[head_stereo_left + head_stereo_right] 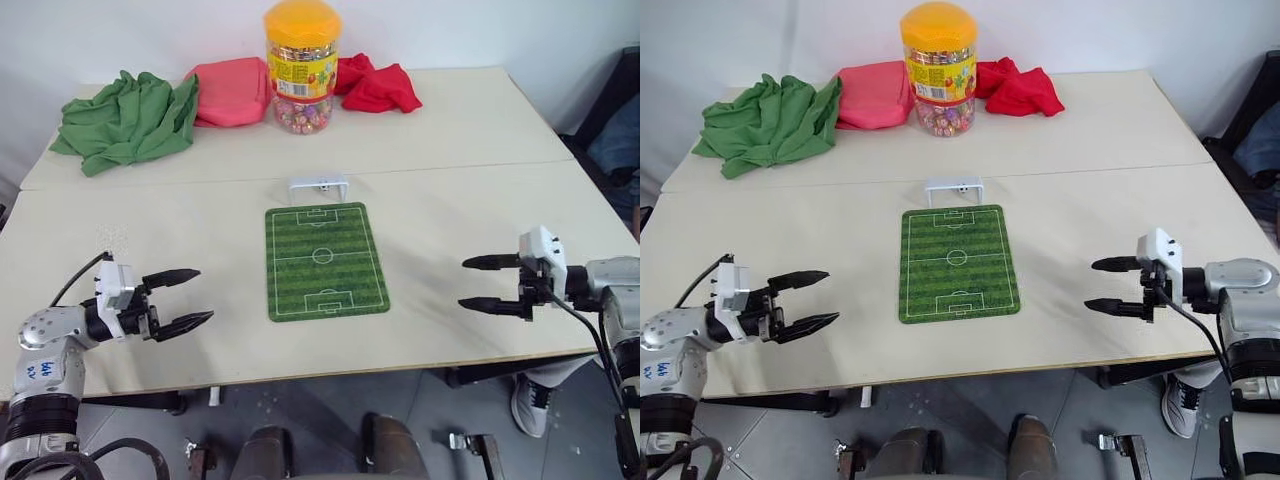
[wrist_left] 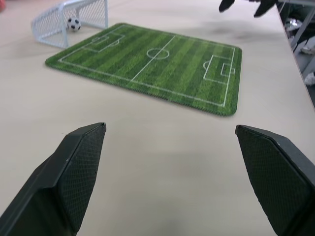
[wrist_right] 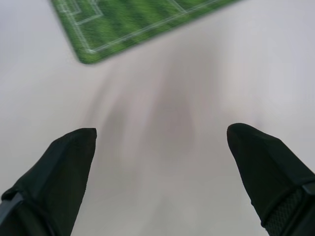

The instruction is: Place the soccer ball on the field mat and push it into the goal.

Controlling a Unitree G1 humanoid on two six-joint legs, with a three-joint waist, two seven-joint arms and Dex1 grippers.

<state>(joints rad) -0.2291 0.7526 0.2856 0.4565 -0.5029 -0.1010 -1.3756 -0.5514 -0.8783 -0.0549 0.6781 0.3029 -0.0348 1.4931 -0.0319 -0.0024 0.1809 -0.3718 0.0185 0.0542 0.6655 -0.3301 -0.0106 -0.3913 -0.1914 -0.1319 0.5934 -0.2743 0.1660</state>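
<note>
Left gripper (image 1: 185,298), lower left of frame: jaws spread, nothing held. Right gripper (image 1: 478,283), lower right: jaws spread, nothing held. Both are seen well apart from the field mat (image 1: 325,260), laid flat at centre of the surface (image 1: 470,210). The goal (image 1: 319,187) is set just beyond the mat's far edge; the soccer ball (image 2: 74,23) is seen inside the goal. Behind: candy jar (image 1: 301,65), green cloth (image 1: 128,119), pink cloth (image 1: 232,90), red cloth (image 1: 378,86).

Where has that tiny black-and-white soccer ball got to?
In the left wrist view, the tiny black-and-white soccer ball sits inside the small white netted goal, just beyond the far end of the green striped field mat.
</note>
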